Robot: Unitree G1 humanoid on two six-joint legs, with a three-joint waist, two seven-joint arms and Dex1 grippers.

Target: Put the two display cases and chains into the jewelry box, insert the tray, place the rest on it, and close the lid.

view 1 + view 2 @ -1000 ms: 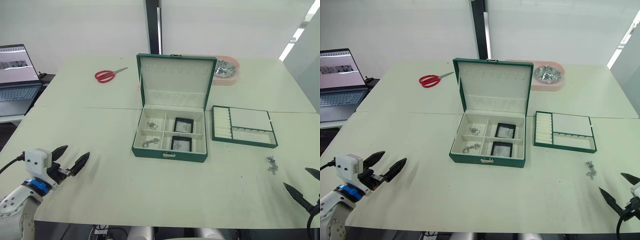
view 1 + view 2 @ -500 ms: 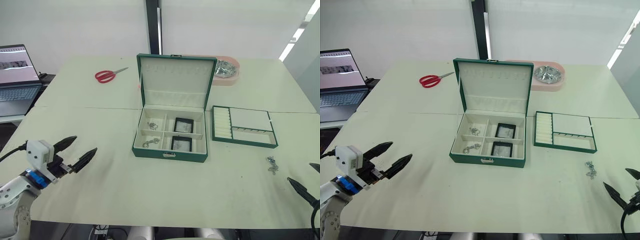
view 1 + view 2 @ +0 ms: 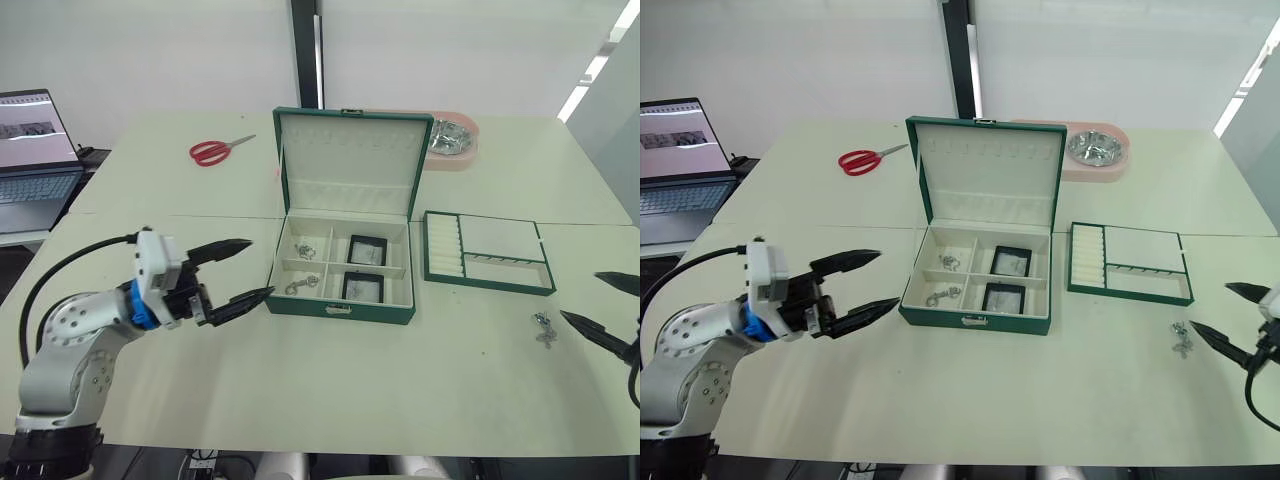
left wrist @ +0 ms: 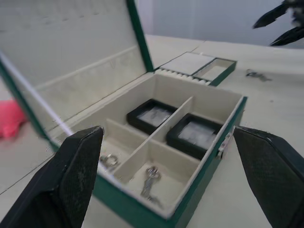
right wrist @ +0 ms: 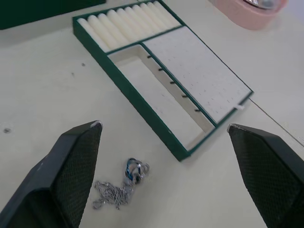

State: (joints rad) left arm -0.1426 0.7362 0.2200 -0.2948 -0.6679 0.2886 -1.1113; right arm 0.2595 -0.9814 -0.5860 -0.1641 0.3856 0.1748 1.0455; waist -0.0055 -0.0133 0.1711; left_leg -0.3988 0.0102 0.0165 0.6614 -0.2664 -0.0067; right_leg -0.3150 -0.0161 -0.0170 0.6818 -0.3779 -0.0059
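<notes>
Left gripper: my left gripper [image 3: 238, 270] hovers just off the box's front-left corner, its two black fingers spread wide, holding nothing.
Jewelry box: the large dark green rectangular jewelry box [image 3: 340, 308] with cream lining sits mid-table, its hinged green lid [image 3: 352, 163] standing upright behind it.
Done so far: the two black-framed square display cases [image 3: 363, 287] with clear windows lie in the right-hand compartments, one behind the other; small silver chain pieces [image 3: 296, 288] lie in both left-hand compartments. I judge the first stage complete.
Left to do: the shallow green tray [image 3: 488, 265] with cream ring rolls lies on the table just right of the box, not yet inserted. A small silver chain [image 3: 543, 329] lies loose on the table near my right gripper. The lid is not yet closed.
Right gripper: my right gripper [image 3: 603, 308] hangs at the table's right edge, fingers wide apart, empty, with the loose chain just beside it.
Open room: broad bare tabletop in front of the box and tray; I judge the approach to the tray unobstructed.
Edges: red-handled scissors [image 3: 218, 150] and a pink oval dish [image 3: 452, 143] holding something silvery sit well behind, out of my way. The upright lid limits any reach from the rear.
</notes>
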